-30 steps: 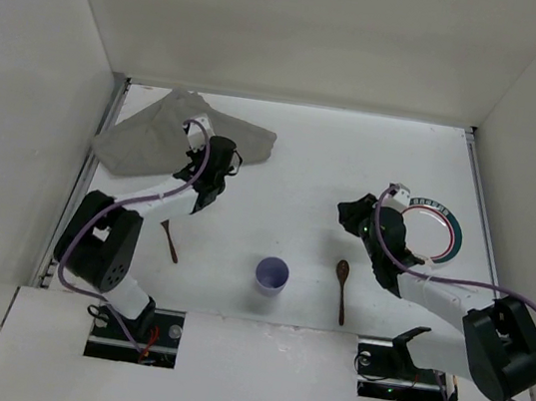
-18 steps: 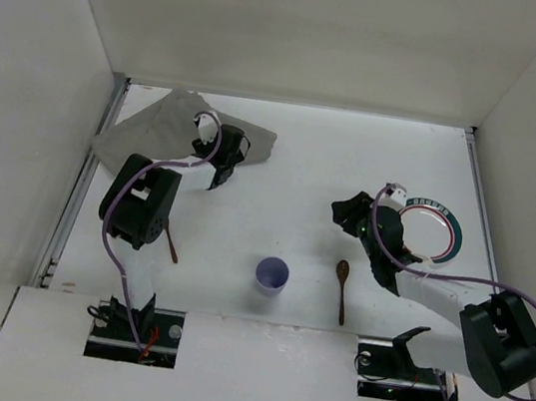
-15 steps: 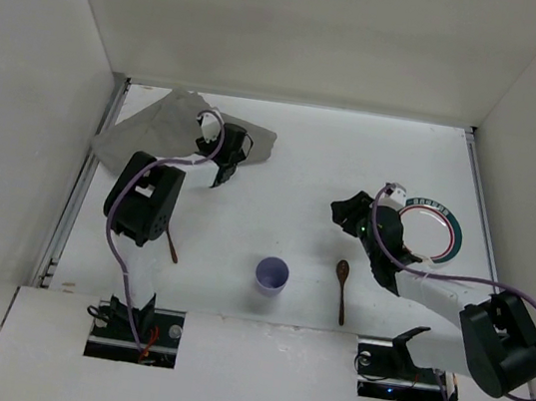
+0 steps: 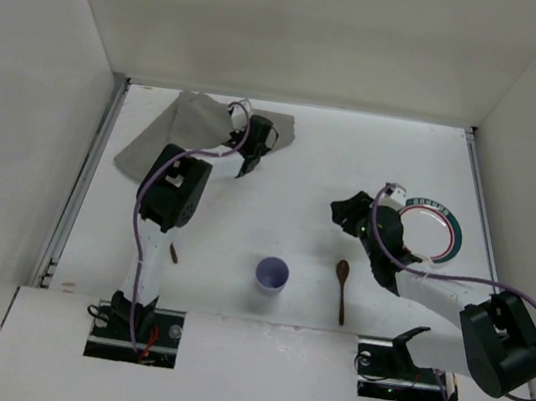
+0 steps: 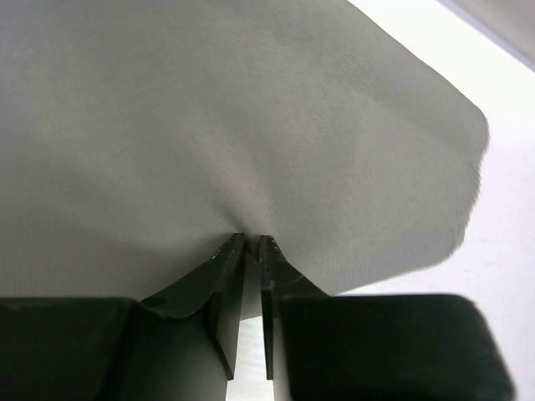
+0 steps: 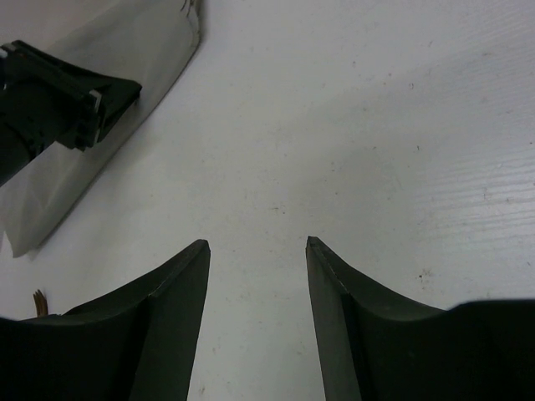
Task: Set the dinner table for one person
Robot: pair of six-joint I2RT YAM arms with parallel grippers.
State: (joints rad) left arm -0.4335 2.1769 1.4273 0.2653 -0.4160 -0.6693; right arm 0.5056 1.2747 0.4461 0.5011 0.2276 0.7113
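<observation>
On far-left tabletop [image 4: 356,153] | left hand [image 5: 251,241] pinches grey cloth [image 5: 251,125] | right hand [image 6: 255,246] wide, empty

left tool [image 5: 251,242] swung rightward, grey cloth [image 4: 178,127] dragged along (flatter)

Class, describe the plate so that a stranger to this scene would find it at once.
Find the white table and follow it to its right-hand rail. The plate lies close to that rail, about halfway along it. It alone is round and flat, white with a dark green band around its rim.
</observation>
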